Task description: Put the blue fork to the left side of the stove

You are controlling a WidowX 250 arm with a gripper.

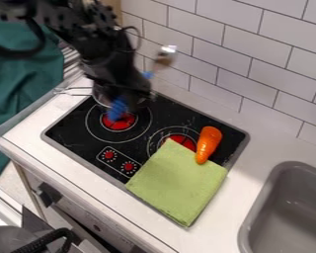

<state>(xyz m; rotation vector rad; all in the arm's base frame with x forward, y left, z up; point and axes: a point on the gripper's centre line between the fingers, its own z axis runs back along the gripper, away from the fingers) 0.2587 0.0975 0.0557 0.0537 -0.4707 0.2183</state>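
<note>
Blurred gripper (126,103) (cut-off sink (289,212))

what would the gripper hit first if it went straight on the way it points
Likely the uncovered burner, with the blue handle by the gripper perhaps touching first; depth is unclear, so it might meet the metal pan beside it instead.
</note>
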